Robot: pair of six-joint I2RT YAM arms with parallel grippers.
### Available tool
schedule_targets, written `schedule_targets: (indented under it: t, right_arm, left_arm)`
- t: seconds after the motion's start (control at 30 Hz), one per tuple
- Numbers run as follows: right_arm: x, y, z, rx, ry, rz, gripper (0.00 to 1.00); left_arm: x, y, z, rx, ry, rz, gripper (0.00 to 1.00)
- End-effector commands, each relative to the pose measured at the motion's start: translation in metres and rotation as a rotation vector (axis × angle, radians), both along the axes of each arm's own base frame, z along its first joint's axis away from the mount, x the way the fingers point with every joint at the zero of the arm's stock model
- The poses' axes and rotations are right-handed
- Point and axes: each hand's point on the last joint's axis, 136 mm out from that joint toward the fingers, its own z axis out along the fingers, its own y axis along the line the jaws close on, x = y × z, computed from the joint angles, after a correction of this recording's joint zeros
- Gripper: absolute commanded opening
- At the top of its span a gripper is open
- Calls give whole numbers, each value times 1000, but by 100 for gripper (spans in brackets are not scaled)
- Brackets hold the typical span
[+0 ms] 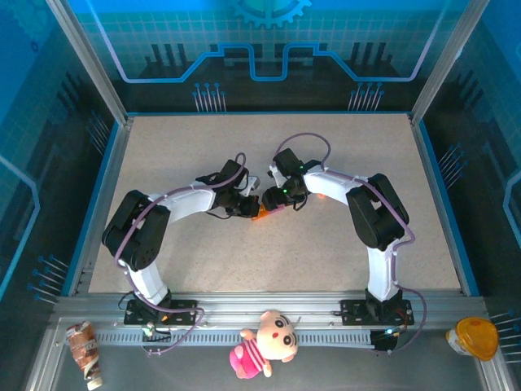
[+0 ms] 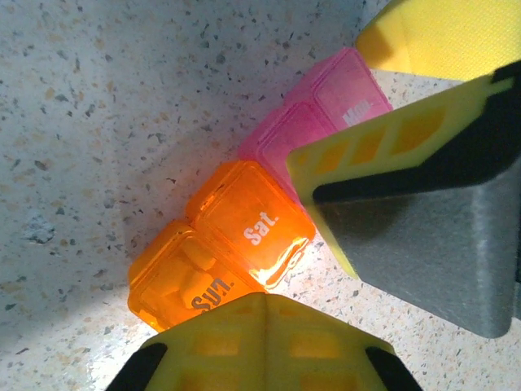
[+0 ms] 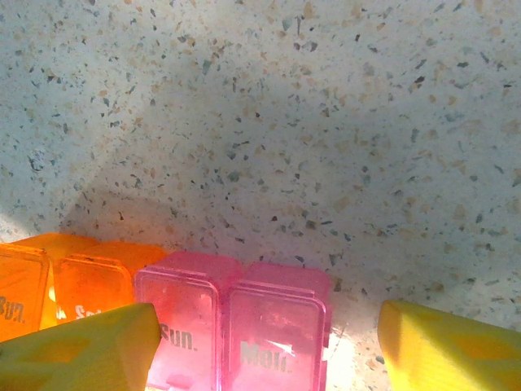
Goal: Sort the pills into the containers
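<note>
Nearest the lens, the left gripper (image 2: 301, 261) is closed on nothing at the orange end of the joined orange-and-pink plastic compartment strip (image 2: 236, 220). The strip rests on the speckled tabletop (image 3: 285, 122), presumably so the pink lids (image 3: 232, 334) can be worked by the spread right gripper (image 3: 269, 326) straddling them.

Containers (image 2: 244, 236): translucent plastic, glossy, smooth. Orange half showed bright glare, pink half looked slightly cloudier. Day lettering on lids was pale matt print.
Table (image 2: 106, 98) under containers: speckled stone-look surface, matt, faintly grainy.
Right gripper (image 3: 269, 346) fingers (image 3: 81, 346) either side of containers' pink half: yellow plastic, matt, ribbed. Backing of one finger was dark grey, dull, finely textured.
Left gripper (image 2: 260, 326) at containers' orange end: same matt yellow plastic, black edges.
Rail (image 1: 269, 305) well to near side of containers: bare brushed metal.
Plush toy (image 1: 264, 342) further to near side of containers: soft cloth.
</note>
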Motion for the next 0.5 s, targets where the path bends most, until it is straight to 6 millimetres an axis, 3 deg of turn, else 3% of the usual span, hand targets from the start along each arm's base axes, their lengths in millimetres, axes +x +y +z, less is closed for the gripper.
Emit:
schedule_targets:
  t: [0.0, 0.47]
  right_arm:
    - [-19, -13, -35, -86, 89, -6, 72]
    - [-20, -13, -36, -88, 94, -3, 72]
  left_arm:
    - [-8, -1, -4, -11, 27, 2, 0]
    - [-11, 4, -30, 29, 60, 14, 0]
